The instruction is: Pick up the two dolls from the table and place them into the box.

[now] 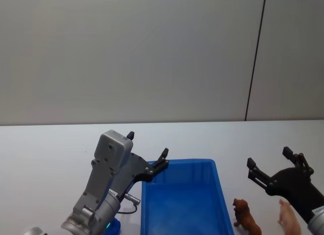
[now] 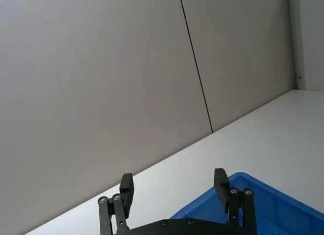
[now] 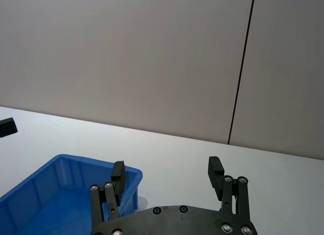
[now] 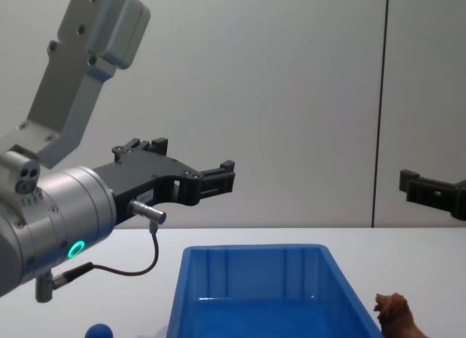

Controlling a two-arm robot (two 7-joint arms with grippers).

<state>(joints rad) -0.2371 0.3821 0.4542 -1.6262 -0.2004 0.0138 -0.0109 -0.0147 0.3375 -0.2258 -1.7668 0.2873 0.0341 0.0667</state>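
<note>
Above the desk [image 1: 50, 154], left tool [image 1: 147, 144] and right tool [image 1: 269, 156] are hovering spread and empty, probably readying grabs; brown doll [image 1: 247, 218] and pink doll [image 1: 286, 217] are sitting beside the box [image 1: 187, 163].

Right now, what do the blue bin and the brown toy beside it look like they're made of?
The blue bin looks like moulded plastic: uniform bright colour, smooth slightly glossy walls, thick rim. The brown toy is probably plastic or rubber, with a rough, shaggy matte surface; real fur cannot be ruled out.
</note>
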